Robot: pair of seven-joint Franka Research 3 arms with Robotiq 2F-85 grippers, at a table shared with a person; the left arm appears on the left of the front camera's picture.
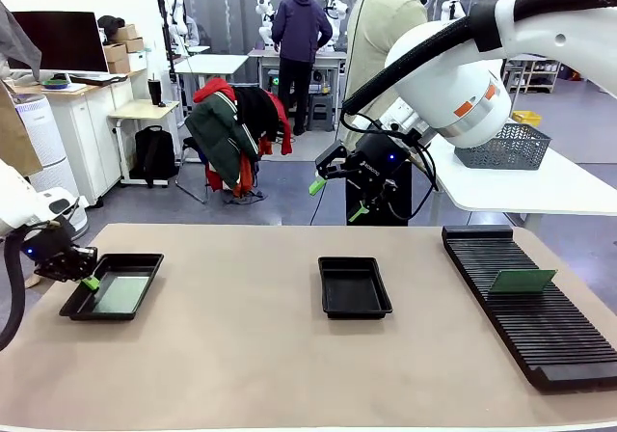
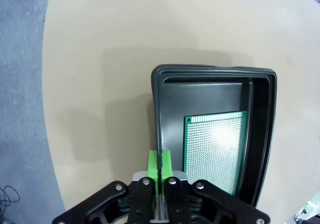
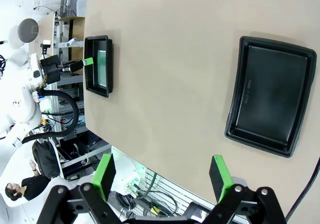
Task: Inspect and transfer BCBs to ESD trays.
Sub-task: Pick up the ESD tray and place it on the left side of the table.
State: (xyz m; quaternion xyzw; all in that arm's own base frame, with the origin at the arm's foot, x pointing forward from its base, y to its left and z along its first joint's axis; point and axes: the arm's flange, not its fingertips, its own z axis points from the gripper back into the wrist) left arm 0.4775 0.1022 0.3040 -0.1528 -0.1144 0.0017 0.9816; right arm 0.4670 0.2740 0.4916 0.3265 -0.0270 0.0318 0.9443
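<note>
One black ESD tray [image 1: 79, 302] sits at the table's left with a green BCB [image 1: 120, 294] flat on its floor. My left gripper [image 1: 89, 281] grips that tray's left rim; in the left wrist view its green pads [image 2: 154, 165] are pressed together over the tray's side wall [image 2: 159, 114], beside the BCB [image 2: 215, 149], and the gripper [image 2: 159, 165] is shut with the wall between them. A second ESD tray [image 1: 354, 309] lies bare mid-table. My right gripper [image 1: 337, 199] hangs open high above it, also [image 3: 162, 174] over this tray [image 3: 235, 129]. Another BCB [image 1: 522, 281] stands in the rack.
A long black slotted rack [image 1: 540, 336] lies along the table's right side. A grey wire mesh basket [image 1: 511, 148] rests on a white side table behind it. A person [image 1: 381, 37] stands at the far edge behind my right arm. Open tabletop separates the trays.
</note>
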